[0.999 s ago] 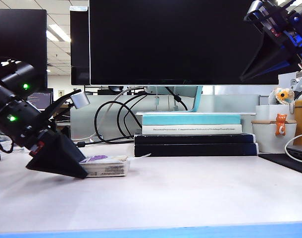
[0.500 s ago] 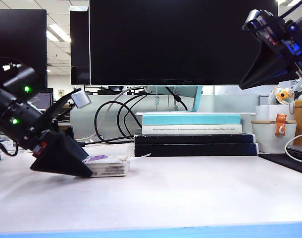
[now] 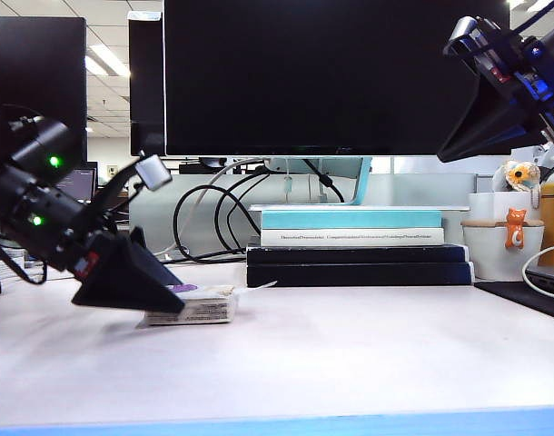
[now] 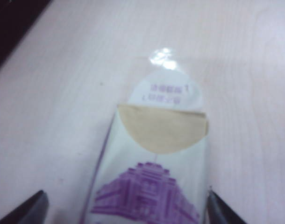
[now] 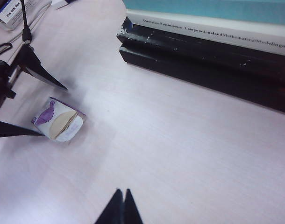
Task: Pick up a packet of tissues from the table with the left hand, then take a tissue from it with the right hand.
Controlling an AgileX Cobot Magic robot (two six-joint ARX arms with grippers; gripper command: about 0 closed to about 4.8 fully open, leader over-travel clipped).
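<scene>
The packet of tissues (image 3: 202,309) lies flat on the table (image 3: 350,354) at the left, whitish with a purple print (image 4: 149,196). Its round flap (image 4: 166,91) is peeled back, and the beige tissue (image 4: 163,133) shows in the opening. My left gripper (image 3: 168,305) is low over the table and open, with one fingertip (image 4: 37,203) on each side of the packet's end and not pressing it. My right gripper (image 3: 448,150) hangs high at the right, shut and empty; in the right wrist view its tips (image 5: 121,193) are together, well away from the packet (image 5: 58,120).
A stack of books (image 3: 354,250) stands behind the middle of the table, in front of a large dark monitor (image 3: 322,73). Black cables (image 3: 204,227) loop behind the packet. A white mug with a cat figure (image 3: 504,241) and a dark pad (image 3: 531,295) sit at the right.
My left gripper has slid to the right and tilted, so its open fingers now reach along the packet. The packet has not moved. The right gripper stays shut up high.
</scene>
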